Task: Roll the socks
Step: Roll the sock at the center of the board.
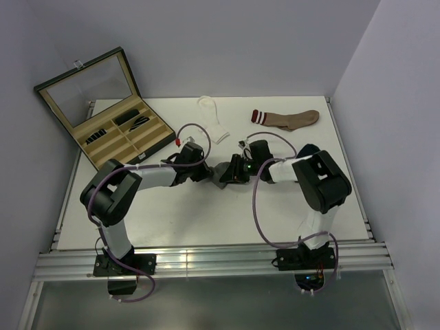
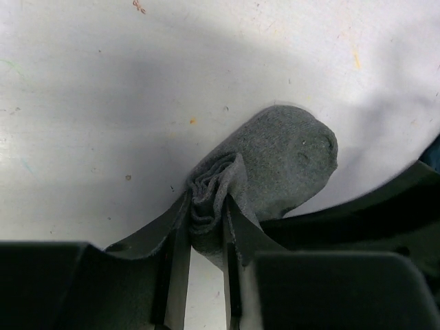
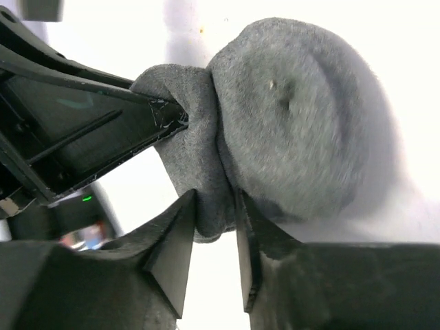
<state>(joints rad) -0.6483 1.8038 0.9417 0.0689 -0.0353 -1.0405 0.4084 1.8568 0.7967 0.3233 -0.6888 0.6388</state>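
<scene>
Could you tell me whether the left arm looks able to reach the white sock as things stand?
Likely yes, once freed: the left fingers grip the dark grey sock, but the white sock lies just beyond, with nothing standing between them.

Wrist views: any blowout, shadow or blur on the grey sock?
Left wrist: grey sock sharp, soft shadow band across the table. Right wrist: sock partly blurred, table blown out white. Top external: even light, soft shadows.
</scene>
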